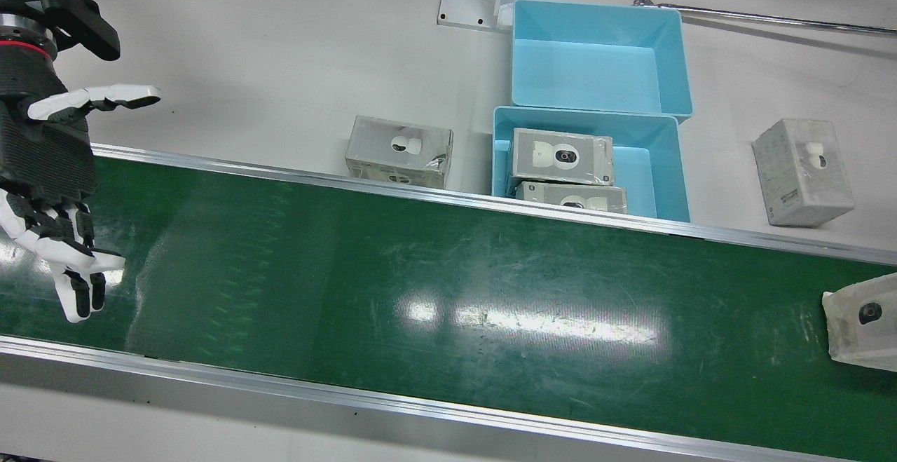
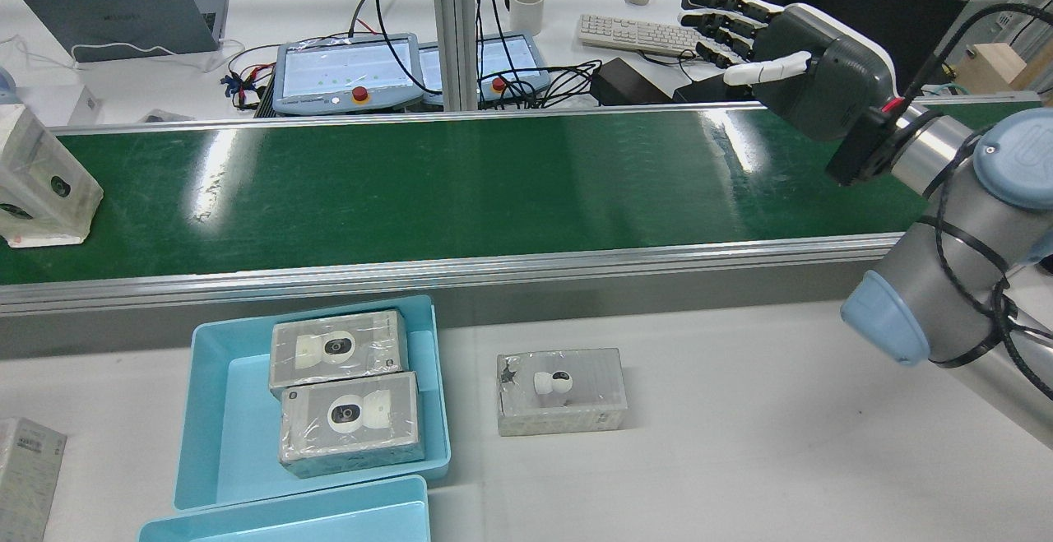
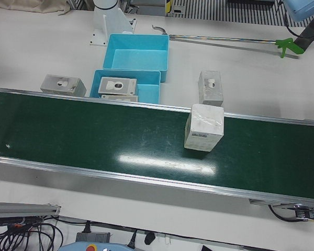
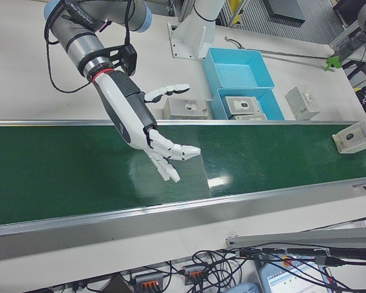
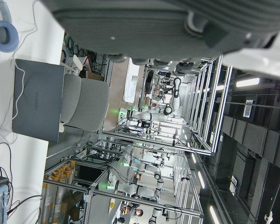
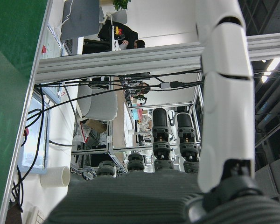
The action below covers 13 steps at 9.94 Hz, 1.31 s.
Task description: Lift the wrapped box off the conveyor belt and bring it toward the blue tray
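Note:
A wrapped white box [image 1: 865, 322] stands on the green conveyor belt [image 1: 420, 273] at its far right end; in the rear view the box [image 2: 37, 180] is at the belt's left end. My right hand [image 1: 49, 167] hovers open over the other end of the belt, fingers spread and holding nothing, far from the box [image 4: 357, 135]. The rear view shows this hand [image 2: 790, 48] above the belt's far edge. The near blue tray [image 1: 645, 167] holds two wrapped boxes; a second blue tray [image 1: 596, 55] behind it is bare. Only the palm edge of my left hand [image 5: 177, 23] shows, with nothing in it.
One wrapped box [image 1: 399, 151] lies on the white table left of the trays, another [image 1: 802, 171] to their right. A long metal hook rod [image 1: 736, 17] lies at the back. Beyond the belt are teach pendants [image 2: 345, 73], a laptop [image 2: 115, 7], a mug [image 2: 526, 7] and a keyboard [image 2: 633, 32].

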Available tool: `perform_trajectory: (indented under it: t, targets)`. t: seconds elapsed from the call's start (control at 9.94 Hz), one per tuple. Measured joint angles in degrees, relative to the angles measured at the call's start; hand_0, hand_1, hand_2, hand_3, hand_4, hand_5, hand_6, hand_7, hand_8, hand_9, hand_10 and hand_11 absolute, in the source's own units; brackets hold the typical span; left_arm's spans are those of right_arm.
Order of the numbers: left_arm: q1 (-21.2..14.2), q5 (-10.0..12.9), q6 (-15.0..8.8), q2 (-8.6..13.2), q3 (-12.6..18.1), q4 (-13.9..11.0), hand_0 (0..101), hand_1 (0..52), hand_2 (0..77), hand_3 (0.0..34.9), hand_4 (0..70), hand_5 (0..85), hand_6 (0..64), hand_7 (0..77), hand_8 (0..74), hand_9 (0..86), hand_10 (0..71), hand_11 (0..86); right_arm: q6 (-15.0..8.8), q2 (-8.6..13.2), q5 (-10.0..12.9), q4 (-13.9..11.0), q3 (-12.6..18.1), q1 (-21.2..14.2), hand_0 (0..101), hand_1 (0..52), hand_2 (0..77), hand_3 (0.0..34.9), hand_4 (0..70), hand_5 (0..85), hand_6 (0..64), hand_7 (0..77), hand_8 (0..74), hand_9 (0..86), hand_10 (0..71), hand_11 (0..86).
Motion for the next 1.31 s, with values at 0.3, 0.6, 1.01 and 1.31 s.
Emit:
perform_trajectory:
  t: [0.3,0.6,1.01,1.31]
  targets:
    - [0.0,0.0,0.0,0.0,0.0,0.0,0,0.0,1.1,0.0,0.0,1.1,0.0,0.5,0.5,0.0,0.0,0.0,0.24,0.01,0.13,0.0,0.0,0.0,50,15.8,12.5,8.0,18.5,17.5,9.3,26.2,3.3,7.6,1.6,3.8]
    - [0.0,0.0,0.0,0.0,0.0,0.0,0,0.0,1.1,0.0,0.0,1.1,0.0,0.5,0.5,0.0,0.5,0.0,0.16,0.1,0.27,0.07,0.0,-0.28,50,15.3,13.1,7.1,19.1,17.5,9.8,26.2,2.2,7.6,1.6,3.8]
    - [0.0,0.0,0.0,0.0,0.0,0.0,0,0.0,1.1,0.0,0.0,1.1,0.0,0.5,0.5,0.0,0.0,0.5,-0.15,0.03,0.24,0.09,-0.29,-0.5,50,15.3,13.1,6.6,18.0,17.5,9.8,25.6,2.2,7.6,1.6,3.8]
    - [0.0,0.0,0.0,0.0,0.0,0.0,0,0.0,1.1,0.0,0.0,1.1,0.0,0.5,0.5,0.0,0.5,0.0,-0.27,-0.03,0.18,1.18,-0.47,-0.67,48,13.6,14.7,2.1,18.5,15.8,9.8,25.6,2.7,6.5,1.1,2.7]
